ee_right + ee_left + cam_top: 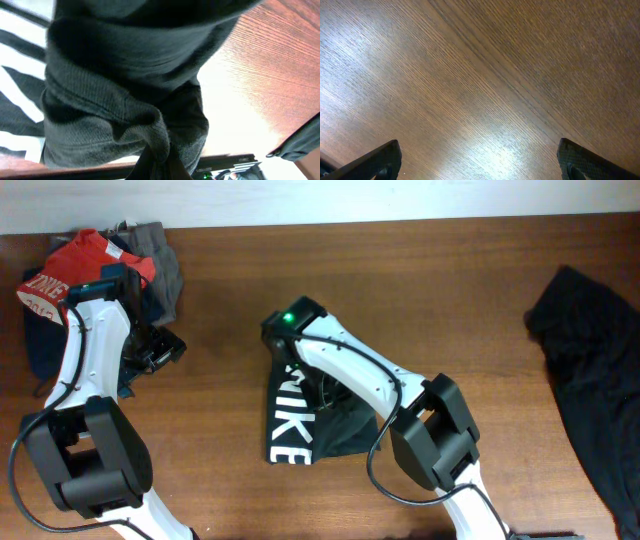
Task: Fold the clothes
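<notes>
The right gripper (161, 169) has its jaws closed tight on a bunched fold of the black T-shirt (300, 425); the fabric gathers to a pinch at the fingertips and rises in ridged folds above them in the wrist view; white bands of print show to one side of the fingers. Overhead, the shirt lies crumpled on the table (420, 290) directly beneath that gripper; its white lettering reads NIKE. The left gripper (477, 152) has its fingers (375, 162) spread wide; only bare wood grain lies between them; nothing is held. Near the left fingers sits a pile of clothes (160, 265); the red garment (90, 260) on top carries white lettering too small to read. A second black garment (590, 370) lies well apart from both sets of fingers.
</notes>
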Robot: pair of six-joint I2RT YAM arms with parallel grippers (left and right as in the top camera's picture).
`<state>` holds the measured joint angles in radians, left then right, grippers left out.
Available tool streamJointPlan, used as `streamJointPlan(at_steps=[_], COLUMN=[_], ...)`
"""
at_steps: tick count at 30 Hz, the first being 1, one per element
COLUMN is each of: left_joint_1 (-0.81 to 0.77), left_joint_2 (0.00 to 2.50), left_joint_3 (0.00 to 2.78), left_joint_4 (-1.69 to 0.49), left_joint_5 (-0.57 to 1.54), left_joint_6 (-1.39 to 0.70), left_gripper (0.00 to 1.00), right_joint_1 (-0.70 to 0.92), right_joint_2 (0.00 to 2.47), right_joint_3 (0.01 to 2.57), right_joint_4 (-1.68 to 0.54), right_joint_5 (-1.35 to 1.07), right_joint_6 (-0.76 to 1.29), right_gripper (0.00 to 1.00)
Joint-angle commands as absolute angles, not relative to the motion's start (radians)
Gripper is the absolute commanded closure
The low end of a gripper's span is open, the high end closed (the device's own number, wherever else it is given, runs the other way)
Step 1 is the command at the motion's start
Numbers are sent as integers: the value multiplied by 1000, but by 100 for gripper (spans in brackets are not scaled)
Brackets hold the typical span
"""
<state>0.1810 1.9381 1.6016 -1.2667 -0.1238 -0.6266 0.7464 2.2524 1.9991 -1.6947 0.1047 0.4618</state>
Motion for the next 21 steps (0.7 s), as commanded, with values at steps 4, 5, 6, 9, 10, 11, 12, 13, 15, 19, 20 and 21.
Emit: streamJointPlan(at_steps=[4,5,6,9,10,11,12,13,15,19,20,21], left_joint_1=[179,179,179,179,179,179,179,179,179,179,179,179], left_joint_2=[1918,1918,1918,1918,1918,1918,1918,1918,1918,1918,1918,1918], left_joint_3=[1598,1598,1598,1598,1598,1598,1598,1598,1598,1598,1598,1598], left_joint_4=[-1268,-1268,-1269,-1268,-1268,-1268,-1268,-1268,-1268,-1268,-1268,-1267], left_joint_5=[-135,-135,-135,-135,-135,-135,-135,-135,-135,-135,-135,-135], left_joint_6=[-636,-636,-636,-636,-636,-636,-636,-636,-636,-636,-636,-636], left_gripper=[1,1,1,1,1,1,1,1,1,1,1,1], right_joint_1=[750,750,750,748,740,733,717,704,666,585,574,560], right_joint_2=[2216,2216,2216,2214,2214,2214,2213,2213,2211,2211,2211,2211], right_joint_3=[2014,2014,2014,1999,1995,1993,1993,1993,1993,1993,1993,1993], right_joint_4=[-1700,-1700,-1700,-1700,-1700,-1700,-1700,-1700,-1700,-1700,-1700,-1700], right_joint_5=[96,90,83,83,84,84,88,90,86,78,75,48], right_joint_6=[488,488,488,487,486,479,476,476,476,476,476,457], right_gripper=[96,96,96,96,96,96,96,96,96,91,87,79])
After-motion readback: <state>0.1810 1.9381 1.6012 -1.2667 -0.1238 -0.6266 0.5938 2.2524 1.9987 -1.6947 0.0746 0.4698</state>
